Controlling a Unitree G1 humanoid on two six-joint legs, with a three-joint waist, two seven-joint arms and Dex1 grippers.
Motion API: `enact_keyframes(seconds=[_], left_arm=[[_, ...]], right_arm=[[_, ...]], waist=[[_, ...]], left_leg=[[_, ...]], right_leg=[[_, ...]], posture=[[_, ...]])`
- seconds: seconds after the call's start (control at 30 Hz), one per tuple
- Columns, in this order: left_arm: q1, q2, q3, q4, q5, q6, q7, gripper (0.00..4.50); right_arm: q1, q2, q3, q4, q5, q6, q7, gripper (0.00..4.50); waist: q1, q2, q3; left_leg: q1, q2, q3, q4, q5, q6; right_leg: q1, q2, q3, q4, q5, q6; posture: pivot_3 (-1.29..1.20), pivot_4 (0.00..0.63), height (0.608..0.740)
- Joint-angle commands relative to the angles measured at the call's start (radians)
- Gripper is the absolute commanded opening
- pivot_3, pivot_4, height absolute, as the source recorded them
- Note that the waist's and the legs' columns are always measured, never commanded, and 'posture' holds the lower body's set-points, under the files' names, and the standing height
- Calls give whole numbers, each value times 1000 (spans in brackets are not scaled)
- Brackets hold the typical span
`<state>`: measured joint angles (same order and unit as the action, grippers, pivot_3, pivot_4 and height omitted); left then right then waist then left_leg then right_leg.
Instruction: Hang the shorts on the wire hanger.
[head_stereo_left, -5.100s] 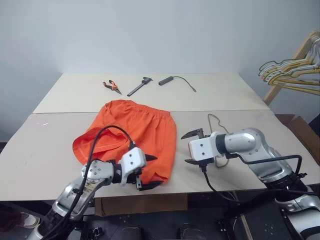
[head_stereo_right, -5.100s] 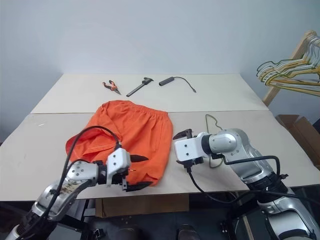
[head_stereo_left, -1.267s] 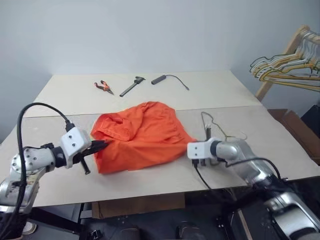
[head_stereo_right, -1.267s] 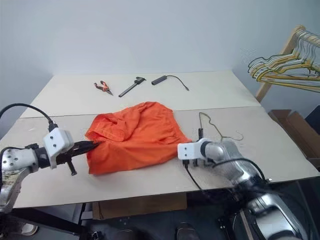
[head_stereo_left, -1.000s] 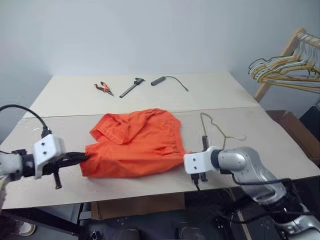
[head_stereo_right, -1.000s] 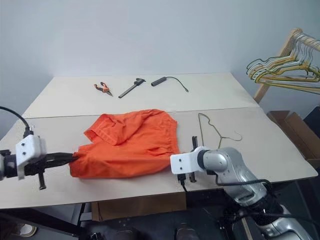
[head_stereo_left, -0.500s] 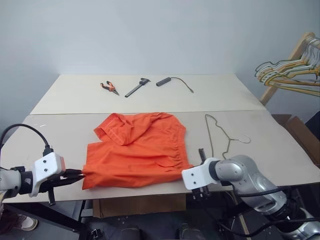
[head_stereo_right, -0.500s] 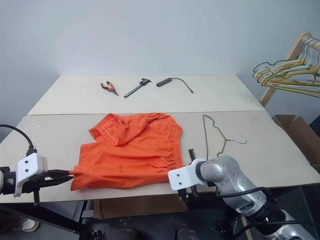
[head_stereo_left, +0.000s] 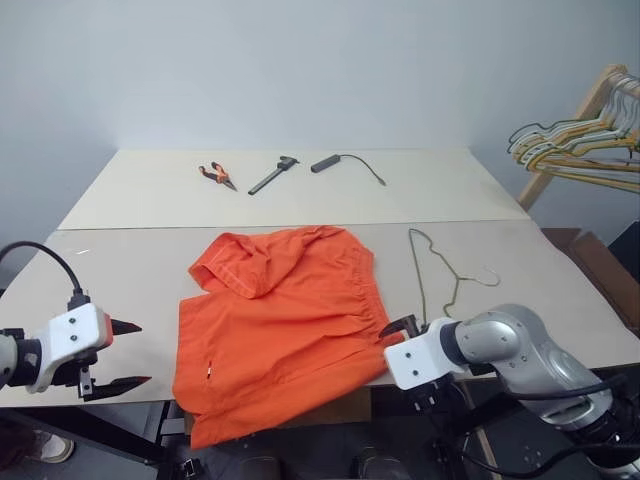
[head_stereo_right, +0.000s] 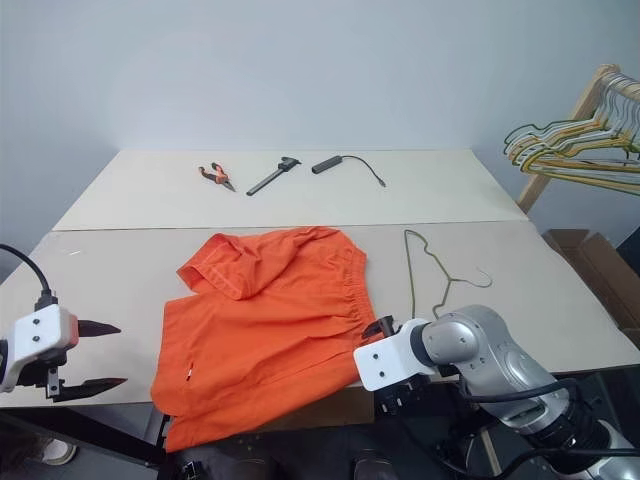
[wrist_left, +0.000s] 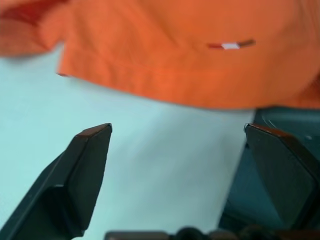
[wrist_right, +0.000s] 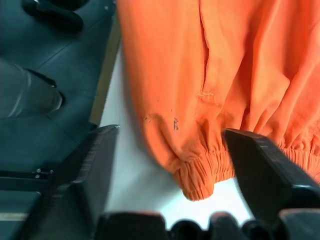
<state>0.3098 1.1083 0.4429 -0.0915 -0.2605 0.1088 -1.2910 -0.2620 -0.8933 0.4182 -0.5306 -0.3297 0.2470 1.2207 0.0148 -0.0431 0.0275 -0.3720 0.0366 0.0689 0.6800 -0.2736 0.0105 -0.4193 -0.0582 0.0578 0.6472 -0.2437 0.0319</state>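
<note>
The orange shorts (head_stereo_left: 280, 320) lie spread flat on the near table, and their front hem hangs over the table's front edge. A small white mark (wrist_left: 230, 45) shows near that hem. To the right of the shorts, flat on the table, lies the thin wire hanger (head_stereo_left: 416, 272). My left gripper (head_stereo_left: 140, 353) is open to the left of the shorts and apart from them, holding nothing. At the shorts' gathered waistband corner, my right gripper (wrist_right: 171, 131) is open with the elastic edge between its spread fingers, not gripped.
Orange-handled pliers (head_stereo_left: 220, 174), a black tool (head_stereo_left: 277, 173) and a black corded handle (head_stereo_left: 330, 162) lie on the far table. A bundle of hangers (head_stereo_left: 570, 145) hangs on a wooden rack at the right. A cardboard box (head_stereo_left: 600, 270) stands beside the table.
Both grippers have opened and let go of the shorts. The stretched shorts have dropped flat, with the front hem now hanging over the table's edge.
</note>
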Motion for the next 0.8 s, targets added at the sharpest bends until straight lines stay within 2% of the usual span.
enact_keyframes(seconds=[0.03, 0.1, 0.2, 0.27, 0.33, 0.43, 0.47, 0.6, 0.8], left_arm=[[-192, -74, -29, -82, -147, 115, 92, 4500], [-276, -139, -86, -133, -225, 178, 109, 4500], [-370, -237, -181, -178, -329, 295, 133, 4500], [-408, -277, -249, -176, -317, 334, 157, 4500], [-446, -295, -333, -151, -244, 337, 183, 4500], [-511, -312, -434, -86, -115, 298, 242, 3919], [-529, -319, -454, -65, -76, 267, 263, 3585], [-597, -405, -429, -33, -44, 283, 406, 2341], [-531, -364, -388, -85, -86, 381, 391, 2341]], right_arm=[[-30, -13, -166, -52, 193, 143, 68, 4363], [-63, 9, -209, -28, 242, 199, 48, 4363], [-90, 30, -209, 19, 233, 234, -11, 4363], [-99, 43, -201, 35, 216, 247, -52, 4363], [-105, 60, -198, 36, 213, 276, -87, 4363], [-103, 77, -196, 22, 218, 304, -123, 4500], [-102, 82, -194, 17, 216, 314, -135, 4500], [-83, 73, -191, 3, 215, 321, -158, 4500], [-45, 49, -198, -11, 215, 307, -183, 4500]], waist=[[4, 0, 1], [10, 0, 0], [8, -1, -1], [5, -2, -1], [-2, -2, -1], [-3, -2, -1], [-5, -2, -1], [-5, -2, -1], [-20, -2, -1]], left_leg=[[0, 0, 0, 0, 0, 0], [0, 0, -1, 1, 0, 0], [1, 0, -1, 1, 0, 0], [1, 0, -1, 1, 0, 0], [-1, -1, -2, 1, 0, 0], [0, -1, -3, 1, 0, 0], [0, -1, -3, 1, 0, 0], [-1, -2, -3, 1, 0, 0], [-3, -2, -3, 2, 0, 1]], right_leg=[[0, 0, 0, 0, 0, 0], [2, 0, -1, 0, 0, 0], [4, 0, -1, 0, 1, 0], [3, 1, -1, 0, 1, 0], [2, 1, 0, 1, 1, 0], [2, 2, 1, 1, 1, 0], [2, 2, 1, 1, 1, 0], [2, 2, 1, 0, 1, 0], [0, 1, 1, 0, 2, 1]], posture=[[62, 0, 740], [59, 0, 740], [54, 0, 740], [43, 0, 740], [36, 0, 740], [23, 0, 740], [17, 0, 740], [-1, 0, 740], [-6, 0, 740]])
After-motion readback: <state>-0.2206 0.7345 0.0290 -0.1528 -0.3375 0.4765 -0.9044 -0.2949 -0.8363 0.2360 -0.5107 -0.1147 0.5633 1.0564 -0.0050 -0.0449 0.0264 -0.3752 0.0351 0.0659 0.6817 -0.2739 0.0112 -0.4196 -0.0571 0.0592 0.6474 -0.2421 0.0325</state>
